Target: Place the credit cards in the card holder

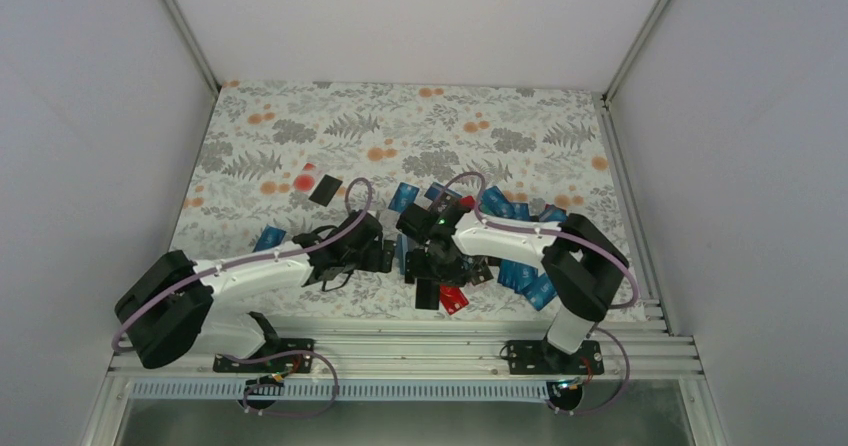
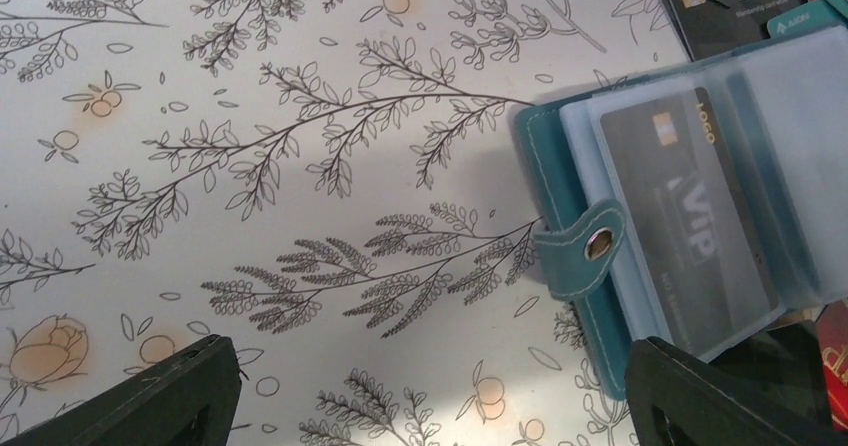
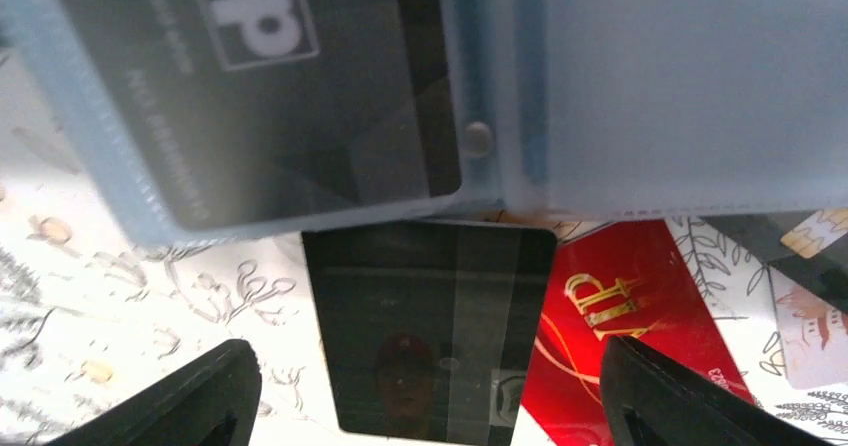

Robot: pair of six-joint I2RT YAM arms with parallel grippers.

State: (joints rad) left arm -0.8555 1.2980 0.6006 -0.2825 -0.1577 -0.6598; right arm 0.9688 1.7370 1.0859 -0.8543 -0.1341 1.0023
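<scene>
Floral tabletop [image 1: 400, 116] carries the open card holder [image 2: 800, 166] between both arms; we note one black card [image 2: 680, 216] sleeved, many credit cards [image 1: 520, 276] loose. Left tool [image 2: 430, 366] and right tool [image 3: 425, 366] both gape wide, empty.

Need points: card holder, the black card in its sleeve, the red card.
card holder [image 2: 546, 166], left wrist view, teal cover edge.
black card [image 2: 685, 221], left wrist view, middle of its face.
red card [image 3: 605, 311], right wrist view, gold print.
</scene>
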